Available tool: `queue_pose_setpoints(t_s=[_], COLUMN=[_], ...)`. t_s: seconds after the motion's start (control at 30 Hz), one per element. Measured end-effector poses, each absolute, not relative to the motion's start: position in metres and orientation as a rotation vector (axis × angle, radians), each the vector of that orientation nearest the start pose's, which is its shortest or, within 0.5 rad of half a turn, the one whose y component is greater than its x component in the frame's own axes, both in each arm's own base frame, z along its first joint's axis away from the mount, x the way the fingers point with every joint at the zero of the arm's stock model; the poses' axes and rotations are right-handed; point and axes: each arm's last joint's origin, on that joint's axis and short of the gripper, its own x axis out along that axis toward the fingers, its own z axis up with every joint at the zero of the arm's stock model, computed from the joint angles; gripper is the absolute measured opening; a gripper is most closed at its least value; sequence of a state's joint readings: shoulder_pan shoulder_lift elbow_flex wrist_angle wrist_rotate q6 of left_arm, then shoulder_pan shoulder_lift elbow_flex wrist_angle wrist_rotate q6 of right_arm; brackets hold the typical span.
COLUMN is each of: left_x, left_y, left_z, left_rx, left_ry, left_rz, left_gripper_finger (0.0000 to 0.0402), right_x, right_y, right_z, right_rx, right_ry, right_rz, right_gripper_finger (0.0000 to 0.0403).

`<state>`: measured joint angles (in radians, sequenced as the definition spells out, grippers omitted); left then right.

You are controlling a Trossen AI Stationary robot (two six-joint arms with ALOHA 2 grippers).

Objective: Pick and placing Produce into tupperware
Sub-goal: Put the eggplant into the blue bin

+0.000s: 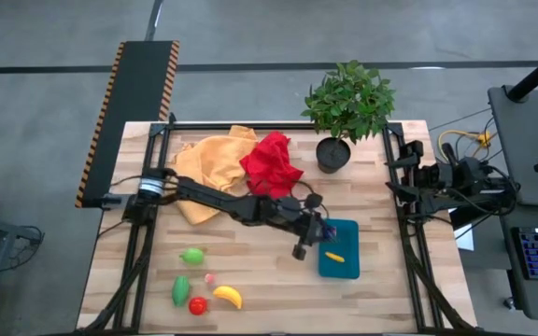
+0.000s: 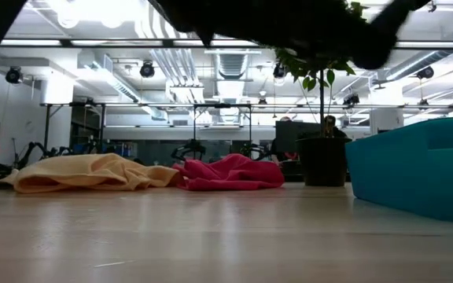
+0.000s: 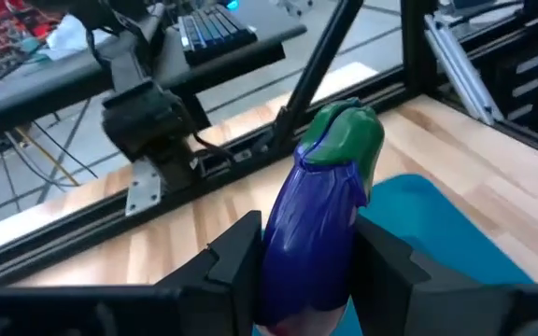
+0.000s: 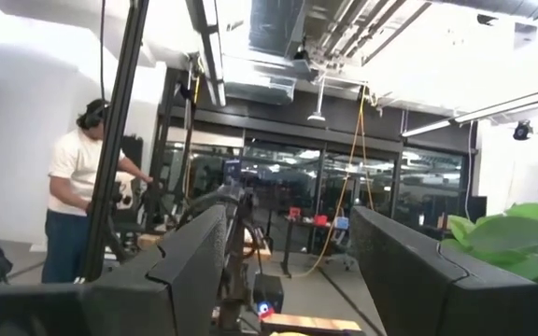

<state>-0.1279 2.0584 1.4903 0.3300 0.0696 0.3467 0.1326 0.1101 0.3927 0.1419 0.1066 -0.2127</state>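
Observation:
My left gripper (image 1: 312,235) hangs at the left edge of the teal tupperware (image 1: 340,252), shut on the purple eggplant (image 1: 329,229). The left wrist view shows the eggplant (image 3: 320,215) between the fingers, with the tupperware (image 3: 437,224) below it. A yellow piece (image 1: 334,256) lies inside the tupperware. On the near-left table lie two green pieces (image 1: 191,255) (image 1: 181,289), a red tomato (image 1: 198,305), a banana (image 1: 228,296) and a pink bit (image 1: 209,278). My right gripper (image 4: 288,252) is open, parked at the table's right edge (image 1: 409,175). My left gripper pinches the eggplant's purple body (image 3: 283,247) between its two fingers (image 3: 236,257), which lie along its length. The green cap end (image 3: 348,135) sticks out past the fingertips. The eggplant is lifted clear of the table, over the tupperware's left edge.
A yellow-orange cloth (image 1: 215,168) and a red cloth (image 1: 271,163) lie at the far middle of the table. A potted plant (image 1: 344,117) stands beyond the tupperware. In the low view the tupperware (image 2: 415,169) stands at the right. A person (image 4: 73,205) is in the room.

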Motion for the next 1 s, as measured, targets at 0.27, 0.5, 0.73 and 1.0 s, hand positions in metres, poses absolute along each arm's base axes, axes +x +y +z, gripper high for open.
queue_pose_setpoints(t_s=[0.27, 0.5, 0.73, 1.0], left_x=[0.508, 0.527, 0.533, 0.533], left_y=[-0.066, -0.068, -0.068, -0.067], left_z=[0.21, 0.184, 0.173, 0.172], left_rx=[0.347, 0.323, 0.324, 0.324], left_ry=[0.242, 0.28, 0.291, 0.295], left_rz=[-0.256, -0.254, -0.252, -0.243], left_gripper_finger=[0.0111, 0.0111, 0.0111, 0.014], right_x=[0.064, 0.063, 0.063, 0.063], right_y=[0.005, 0.005, 0.005, 0.005], right_z=[0.299, 0.299, 0.299, 0.299], right_rx=[-0.164, -0.164, -0.165, -0.168], right_ry=[-0.415, -0.419, -0.419, -0.419], right_rz=[-0.019, -0.02, -0.02, -0.021], right_gripper_finger=[0.0224, 0.0224, 0.0224, 0.0224])
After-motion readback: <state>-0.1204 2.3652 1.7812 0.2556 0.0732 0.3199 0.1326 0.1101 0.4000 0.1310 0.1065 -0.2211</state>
